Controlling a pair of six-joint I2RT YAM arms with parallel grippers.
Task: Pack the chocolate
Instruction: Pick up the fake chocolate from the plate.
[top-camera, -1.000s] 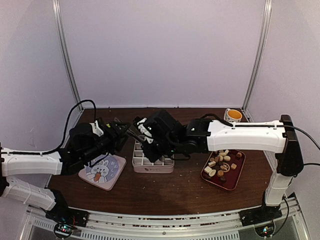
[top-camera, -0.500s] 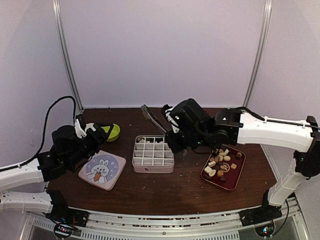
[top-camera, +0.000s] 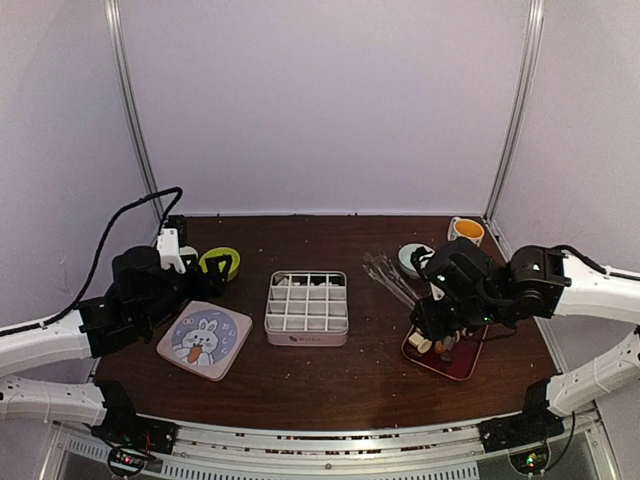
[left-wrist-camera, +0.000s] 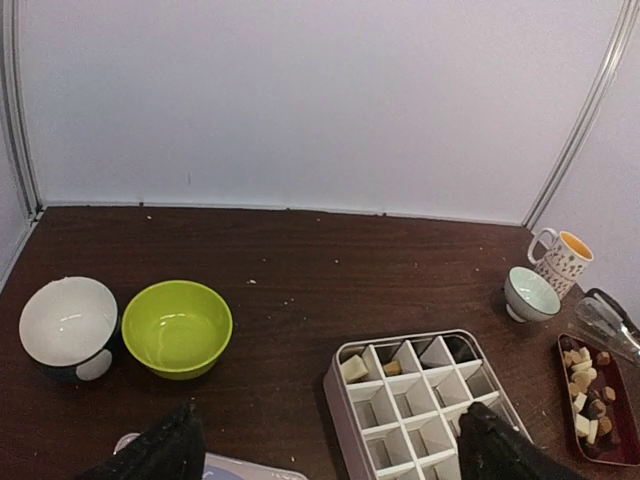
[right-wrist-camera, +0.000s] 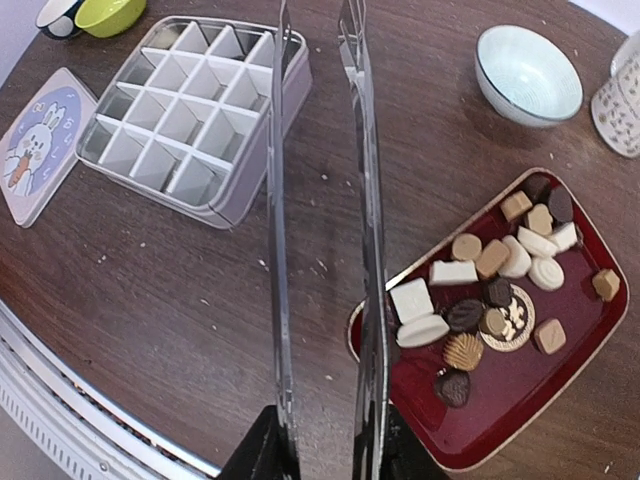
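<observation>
The chocolate (right-wrist-camera: 500, 290) lies as cream, tan and dark pieces in a red tray (right-wrist-camera: 560, 400) at the right (top-camera: 462, 358). Two more pieces (left-wrist-camera: 353, 368) sit in back cells of the white grid box (top-camera: 306, 305). My right gripper (right-wrist-camera: 325, 450) is shut on metal tongs (right-wrist-camera: 360, 200). The tongs' arms stand apart with nothing between them, and they reach over the tray's left end toward the box. My left gripper (left-wrist-camera: 330, 445) is open and holds nothing, hanging left of the box above the rabbit lid (top-camera: 205, 340).
A green bowl (left-wrist-camera: 177, 327) and a white bowl (left-wrist-camera: 68, 320) stand at the back left. A pale blue bowl (right-wrist-camera: 528, 75) and an orange-filled mug (top-camera: 465, 231) stand behind the tray. Crumbs dot the brown table.
My right arm has swung with the tongs from over the box to the tray's left end. My left arm has drawn back from the box to the left, its jaws spreading wider.
</observation>
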